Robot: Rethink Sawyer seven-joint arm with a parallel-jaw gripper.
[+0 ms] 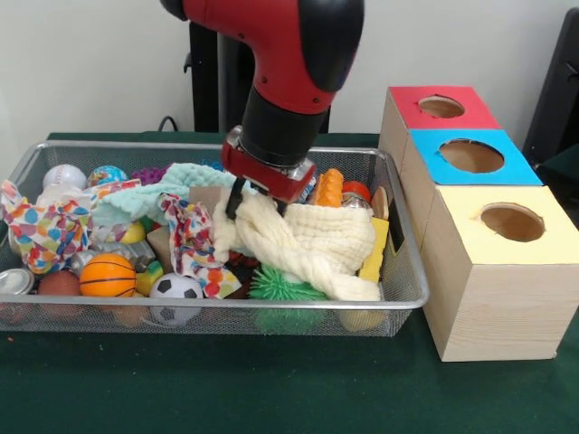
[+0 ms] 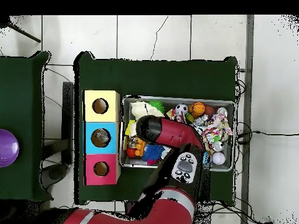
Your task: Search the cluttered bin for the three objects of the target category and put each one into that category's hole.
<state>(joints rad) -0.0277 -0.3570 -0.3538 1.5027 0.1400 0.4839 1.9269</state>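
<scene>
Landmark: the wire mesh bin on the green worktop; every place below is given from it.
Arm: the red and black arm comes down over the middle of the bin.
Tool: the tool sits low in the bin's middle; one dark finger shows against the cream cloth, and it is released, not clenched on the cloth.
Cream cloth: heaped in the bin's middle and right part in the front view, one strip trailing toward the front wall.
Patterned cloths: a colourful spotted cloth lies at the bin's left end, and a second piece hangs just left of the cream cloth.
Balls: an orange basketball and a soccer ball lie by the bin's front wall; a baseball sits in the back left corner.
Spiky ball: a green spiky ball lies at the front wall, below the cream cloth.
Can: a silver can is in the bin's front left corner.
Boxes: three wooden boxes stand in a row just outside the bin's right wall, each with a round hole on top: red top, blue top, yellow top.
</scene>
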